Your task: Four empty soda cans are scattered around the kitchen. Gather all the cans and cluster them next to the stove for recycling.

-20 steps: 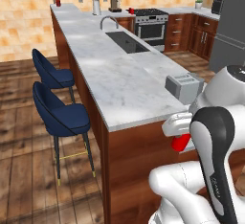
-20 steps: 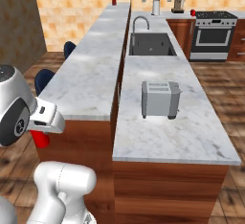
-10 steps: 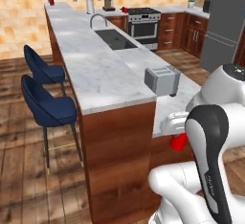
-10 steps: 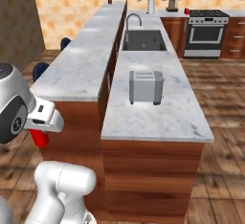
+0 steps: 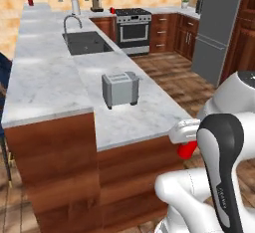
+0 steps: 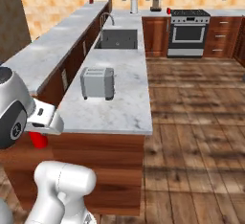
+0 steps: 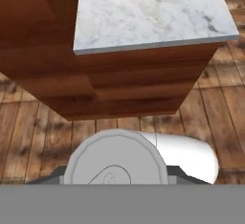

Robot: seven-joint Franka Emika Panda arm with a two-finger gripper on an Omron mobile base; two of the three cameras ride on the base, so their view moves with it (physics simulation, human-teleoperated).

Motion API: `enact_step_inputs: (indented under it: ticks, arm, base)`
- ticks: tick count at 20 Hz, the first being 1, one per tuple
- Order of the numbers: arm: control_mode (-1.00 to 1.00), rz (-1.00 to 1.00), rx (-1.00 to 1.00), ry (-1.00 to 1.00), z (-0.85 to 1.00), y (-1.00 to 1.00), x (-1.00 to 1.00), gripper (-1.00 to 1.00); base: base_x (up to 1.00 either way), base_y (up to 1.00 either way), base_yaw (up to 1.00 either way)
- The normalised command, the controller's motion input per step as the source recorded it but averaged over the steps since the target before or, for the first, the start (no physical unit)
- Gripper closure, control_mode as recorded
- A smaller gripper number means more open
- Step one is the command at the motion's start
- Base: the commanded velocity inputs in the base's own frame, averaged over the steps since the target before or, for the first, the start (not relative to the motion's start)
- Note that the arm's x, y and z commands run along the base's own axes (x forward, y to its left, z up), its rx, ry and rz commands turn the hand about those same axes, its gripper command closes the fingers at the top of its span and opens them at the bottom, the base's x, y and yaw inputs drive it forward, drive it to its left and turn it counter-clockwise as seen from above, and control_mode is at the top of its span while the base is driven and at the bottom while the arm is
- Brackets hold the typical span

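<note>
Our hand [image 5: 188, 145] is hanging low beside the arm, just off the near end of the table [image 5: 144, 112], and it is gripping a red can [image 5: 187, 150] whose body is showing below the white hand in both base views; in the hand view the can's silver top [image 7: 115, 158] is sitting right at the bottom of the picture, between the fingers, so we are reading the hand as closed narrowly on it. We are looking along the marble table, where a grey toaster [image 5: 120, 88] is standing upright near our end, well apart from the sink [image 5: 88, 42] and its curved tap [image 5: 69, 23] farther on. At the far end of the room the stove [image 5: 132, 14] is facing us, with its black top and steel front. A second can [image 5: 112, 10] is standing on the far counter just left of the stove, beside the coffee machine [image 5: 96, 1]. A third can [image 5: 30, 1] is standing at the far left corner of the raised table top, well apart from the stove. A tall grey fridge [image 5: 217, 25] is standing at the right.
</note>
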Motion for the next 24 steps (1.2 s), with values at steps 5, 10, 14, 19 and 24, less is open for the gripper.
enact_step_inputs:
  ticks: [5, 10, 14, 19, 24]
  arm:
    - [1.00, 0.00, 0.00, 0.00, 0.00, 0.00, 0.00, 1.00]
    - [1.00, 0.00, 0.00, 0.00, 0.00, 0.00, 0.00, 1.00]
    - [1.00, 0.00, 0.00, 0.00, 0.00, 0.00, 0.00, 1.00]
    - [1.00, 0.00, 0.00, 0.00, 0.00, 0.00, 0.00, 1.00]
    - [1.00, 0.00, 0.00, 0.00, 0.00, 0.00, 0.00, 1.00]
  base:
    - [1.00, -1.00, 0.00]
    - [0.81, -1.00, 0.00]
    - [0.85, -1.00, 0.00]
    - [0.96, -1.00, 0.00]
    - [-0.36, -1.00, -0.03]
